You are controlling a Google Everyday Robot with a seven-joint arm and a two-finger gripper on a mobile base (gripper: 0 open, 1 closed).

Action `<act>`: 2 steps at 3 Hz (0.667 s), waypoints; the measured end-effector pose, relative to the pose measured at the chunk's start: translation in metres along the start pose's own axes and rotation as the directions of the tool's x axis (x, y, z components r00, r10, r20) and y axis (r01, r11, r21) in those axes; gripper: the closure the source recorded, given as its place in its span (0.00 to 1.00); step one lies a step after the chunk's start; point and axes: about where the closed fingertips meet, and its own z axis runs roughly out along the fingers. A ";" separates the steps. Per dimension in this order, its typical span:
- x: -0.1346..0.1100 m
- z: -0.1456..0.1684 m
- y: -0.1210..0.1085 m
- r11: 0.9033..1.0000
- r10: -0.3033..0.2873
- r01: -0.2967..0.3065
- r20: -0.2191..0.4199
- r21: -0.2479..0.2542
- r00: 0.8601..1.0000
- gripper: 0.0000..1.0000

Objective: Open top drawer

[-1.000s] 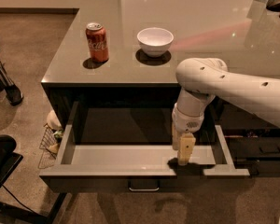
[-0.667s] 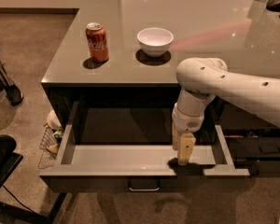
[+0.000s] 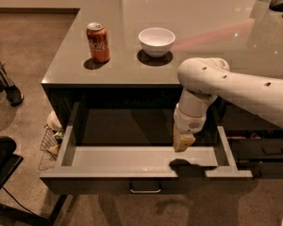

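Note:
The top drawer (image 3: pixel 132 172) stands pulled far out from under the grey counter (image 3: pixel 132 65), its shallow pale grey interior showing and empty. Its small metal bar handle (image 3: pixel 145 190) sits at the centre of the front, seen from above. My gripper (image 3: pixel 183 143) hangs from the white arm (image 3: pixel 236 88) over the right part of the drawer's interior, just behind the front edge and right of the handle. It casts a dark shadow on the drawer front rim.
A red soda can (image 3: pixel 98 42) and a white bowl (image 3: pixel 156 41) stand on the counter near its front edge. A narrower drawer (image 3: pixel 269 149) is to the right. A wire basket (image 3: pixel 49 142) and a dark chair base (image 3: pixel 2 168) are on the carpet at left.

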 end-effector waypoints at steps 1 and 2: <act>0.000 0.001 0.001 1.000 0.000 0.000 0.000 -0.002 1.000 0.65; -0.003 0.019 0.013 1.000 -0.006 0.006 0.001 -0.013 1.000 0.67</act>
